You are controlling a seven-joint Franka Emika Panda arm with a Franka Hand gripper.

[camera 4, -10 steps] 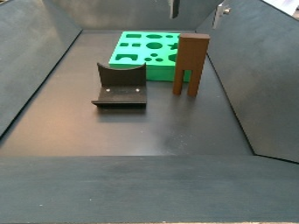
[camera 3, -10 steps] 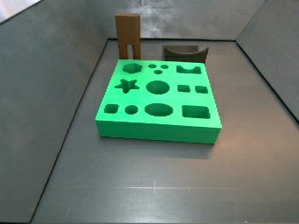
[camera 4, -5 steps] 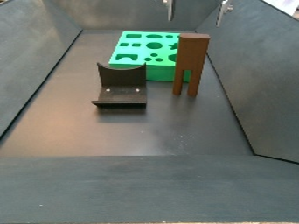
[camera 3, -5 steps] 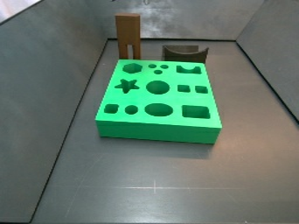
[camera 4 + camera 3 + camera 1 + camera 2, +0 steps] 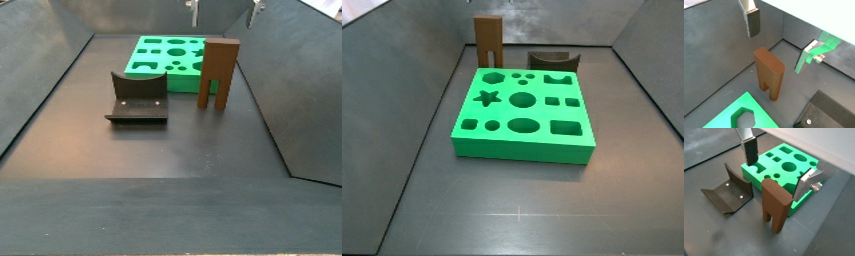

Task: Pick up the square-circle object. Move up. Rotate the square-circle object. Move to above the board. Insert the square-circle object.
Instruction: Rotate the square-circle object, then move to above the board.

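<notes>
The tall brown wooden square-circle object (image 5: pixel 219 73) stands upright on the dark floor right of centre in a side view, just beside the bright green cutout board (image 5: pixel 167 54). The gripper (image 5: pixel 779 164) hangs above it, jaws released and empty.

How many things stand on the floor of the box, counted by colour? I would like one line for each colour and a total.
Green: 1, the board
Brown: 1, the square-circle object, upright
Dark: 1, the fixture
Total: 3
The tool hangs open above the square-circle object and holds nothing.
</notes>
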